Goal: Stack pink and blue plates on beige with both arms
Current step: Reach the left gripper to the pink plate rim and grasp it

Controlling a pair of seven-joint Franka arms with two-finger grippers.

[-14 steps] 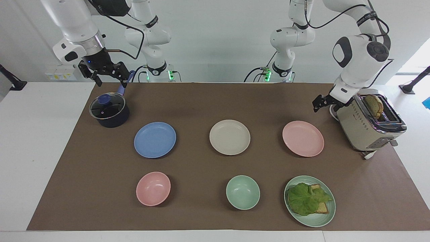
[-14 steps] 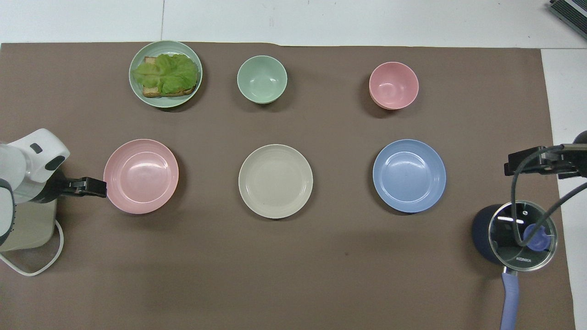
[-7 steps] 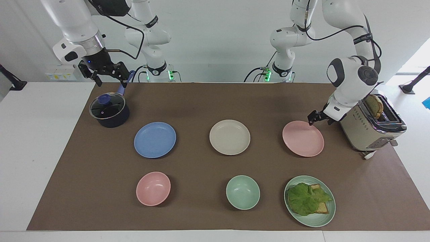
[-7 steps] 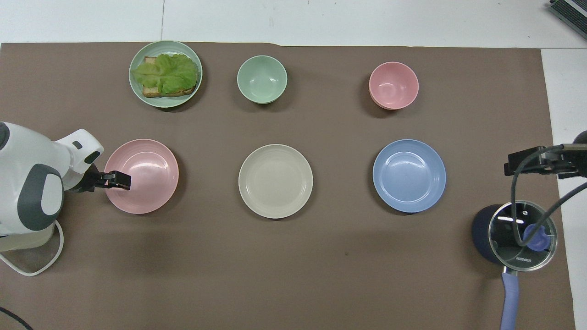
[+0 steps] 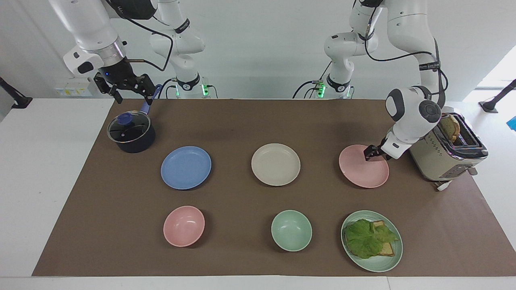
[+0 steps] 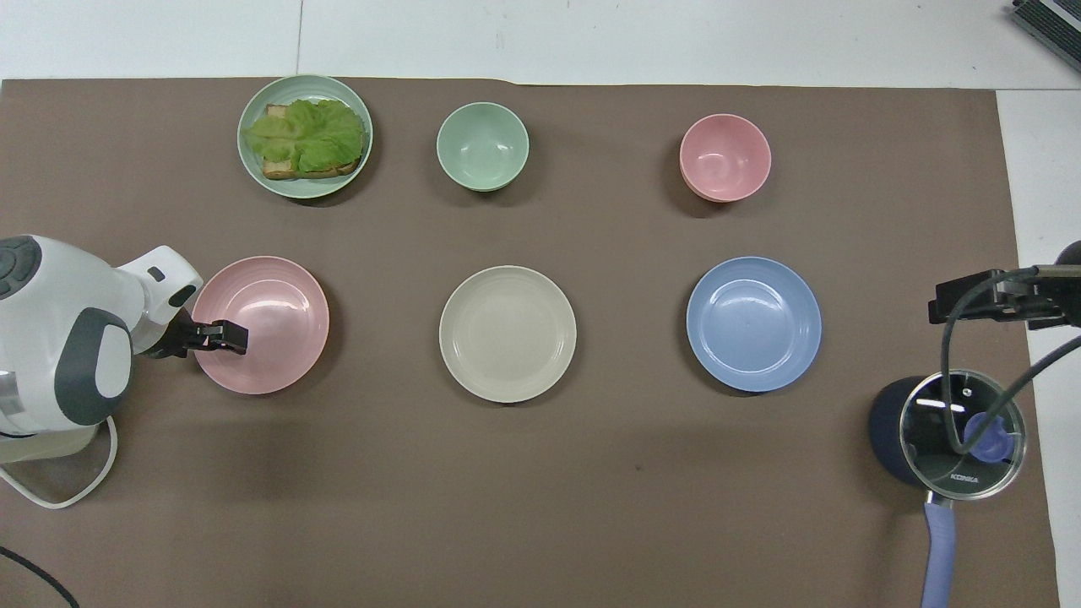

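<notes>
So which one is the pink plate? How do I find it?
Find the toaster at the left arm's end of the table. The pink plate lies right beside it, first in a row with a beige plate and a blue plate. Unlike the pink bowl, it is wide and shallow, and the left gripper is at its rim.

We find the beige plate (image 5: 275, 164) between the two other plates (image 5: 186, 167) (image 5: 361, 171), three dishes (image 5: 291, 230) in a row farther from the robots, and a toaster (image 5: 445, 155) and pot (image 5: 131, 132) at the table's ends.
</notes>
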